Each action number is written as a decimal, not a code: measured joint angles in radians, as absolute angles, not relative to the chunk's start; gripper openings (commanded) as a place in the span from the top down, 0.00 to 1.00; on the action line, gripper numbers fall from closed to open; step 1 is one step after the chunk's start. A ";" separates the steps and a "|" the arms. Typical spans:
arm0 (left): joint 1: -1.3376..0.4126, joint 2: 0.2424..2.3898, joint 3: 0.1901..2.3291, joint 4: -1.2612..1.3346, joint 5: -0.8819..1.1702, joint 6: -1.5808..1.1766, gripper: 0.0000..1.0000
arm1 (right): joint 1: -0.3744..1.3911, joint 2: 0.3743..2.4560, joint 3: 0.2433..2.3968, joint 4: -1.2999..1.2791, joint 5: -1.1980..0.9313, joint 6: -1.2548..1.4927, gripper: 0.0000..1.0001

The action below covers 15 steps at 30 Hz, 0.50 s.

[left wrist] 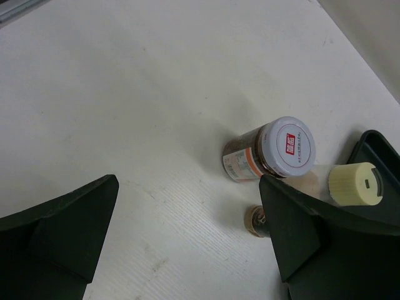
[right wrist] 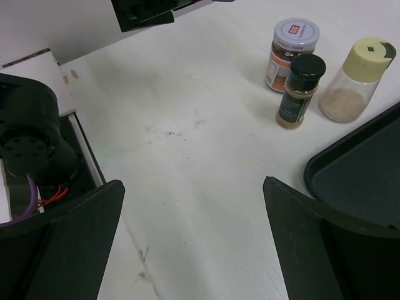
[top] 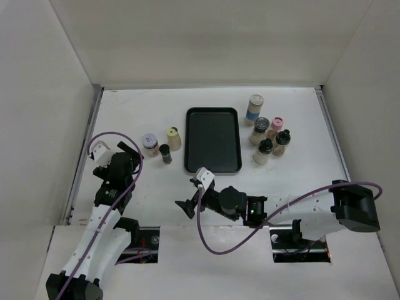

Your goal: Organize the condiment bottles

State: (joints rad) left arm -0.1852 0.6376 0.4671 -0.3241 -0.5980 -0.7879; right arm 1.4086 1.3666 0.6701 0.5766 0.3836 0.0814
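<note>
While my left claw [left wrist: 187,215] and right claw [right wrist: 194,212] both gape empty, the white-capped jar [left wrist: 275,150] stands nearest my left, left of the tray [top: 212,140]; I'd straddle it squarely, low on its body, sparing the yellow-capped bottle [left wrist: 353,184] close beside it.
</note>
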 measured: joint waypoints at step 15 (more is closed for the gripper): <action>-0.245 0.740 0.458 -0.104 -0.600 -0.710 0.00 | 1.365 1.352 0.663 0.583 0.411 0.110 0.74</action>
